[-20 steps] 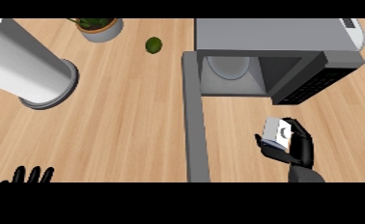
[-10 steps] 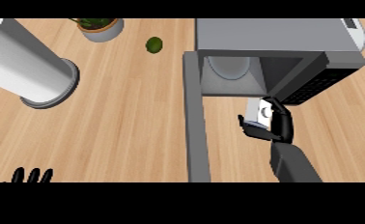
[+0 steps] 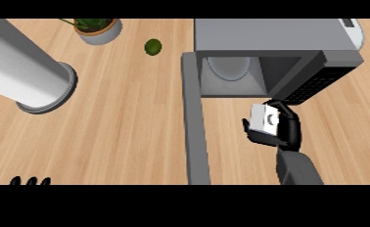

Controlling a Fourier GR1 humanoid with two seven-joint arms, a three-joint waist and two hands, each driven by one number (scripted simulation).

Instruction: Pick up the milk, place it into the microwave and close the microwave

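Left hand (image 3: 29, 181) fingertips poke up at the bench's (image 3: 123, 123) near edge, at rest, fingers straight. Right hand (image 3: 278, 130) is curled round the milk (image 3: 265, 118), holding it above the bench just in front of the open microwave (image 3: 274, 50), near its door (image 3: 194, 118), which swings out toward the viewer. Farther back: grey cylinder (image 3: 29, 74) at left, green lime-like fruit (image 3: 152, 46), potted plant (image 3: 98, 29).

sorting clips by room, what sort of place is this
Most likely a kitchen counter: a wooden countertop carries an open microwave, with a potted plant near the back edge. The right hand holds a milk carton just in front of the microwave.
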